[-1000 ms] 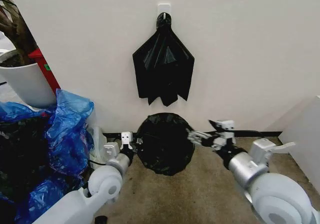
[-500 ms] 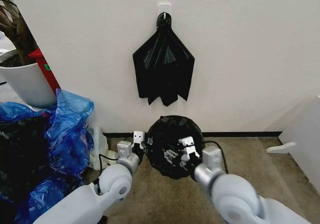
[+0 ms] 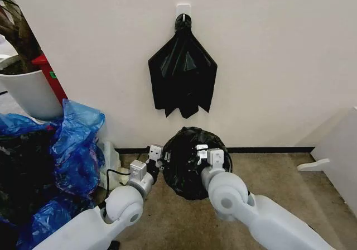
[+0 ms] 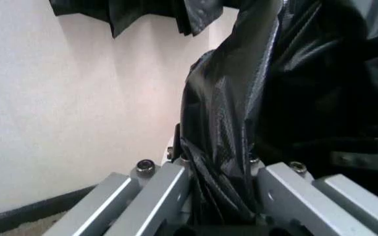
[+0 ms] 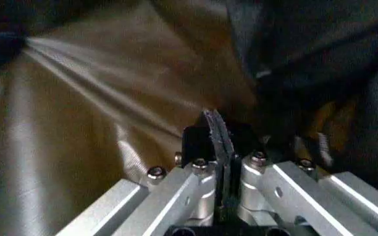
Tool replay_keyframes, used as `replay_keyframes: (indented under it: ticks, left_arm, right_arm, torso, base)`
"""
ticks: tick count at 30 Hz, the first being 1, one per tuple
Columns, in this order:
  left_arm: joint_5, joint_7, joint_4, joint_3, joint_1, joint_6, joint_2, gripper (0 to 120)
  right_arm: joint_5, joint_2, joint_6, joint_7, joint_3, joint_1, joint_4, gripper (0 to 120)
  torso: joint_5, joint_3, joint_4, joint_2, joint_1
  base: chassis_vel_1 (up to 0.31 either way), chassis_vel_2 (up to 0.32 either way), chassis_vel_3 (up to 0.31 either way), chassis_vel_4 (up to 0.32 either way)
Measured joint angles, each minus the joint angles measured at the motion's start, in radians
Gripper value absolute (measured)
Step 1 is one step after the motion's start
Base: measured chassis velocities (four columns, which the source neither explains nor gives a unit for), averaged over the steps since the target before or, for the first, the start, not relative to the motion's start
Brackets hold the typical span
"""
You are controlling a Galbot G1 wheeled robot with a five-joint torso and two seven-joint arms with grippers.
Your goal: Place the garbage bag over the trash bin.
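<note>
You have two end effectors in view: the left end effector (image 3: pixel 158 155) and the right end effector (image 3: pixel 207 156). Count three black bags: one garbage bag (image 3: pixel 187 163) on the floor, one hanging bag (image 3: pixel 182 74) on one wall hook (image 3: pixel 182 8), one in the pile at left. One planter pot (image 3: pixel 28 91) stands at left.

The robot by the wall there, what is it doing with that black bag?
It is working a garbage bag over a trash bin on the floor by the wall; the plastic hides the bin. The left gripper is at the bag's left edge, its fingers pinching a bunched fold of plastic. The right gripper is over the bag's top, fingers pressed together. Another black bag hangs from a wall hook above.
</note>
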Motion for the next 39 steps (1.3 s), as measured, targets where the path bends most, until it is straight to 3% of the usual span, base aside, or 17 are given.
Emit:
replay_keyframes:
  ticks: [13,27,39]
  left_arm:
    - [0.001,0.010,-0.046,-0.004,0.008,-0.010,-0.004,1]
    - [0.034,0.059,-0.086,-0.003,0.033,-0.032,0.002,1]
    - [0.034,0.070,-0.061,0.000,0.023,-0.037,-0.008,1]
  right_arm:
    - [-0.023,0.051,0.014,0.007,-0.007,0.015,-0.136,0]
    - [0.008,0.064,0.022,0.006,0.009,0.024,-0.196,0]
    - [0.054,0.045,0.029,0.034,0.018,0.014,-0.132,0]
  torso:
    - [0.0001,0.000,0.0000,0.000,0.000]
    - [0.0001,0.000,0.0000,0.000,0.000]
    - [0.0002,0.000,-0.0001,0.000,0.000]
  base:
    - [0.000,0.000,0.000,0.000]
    - [0.000,0.000,0.000,0.000]
    - [0.000,0.000,0.000,0.000]
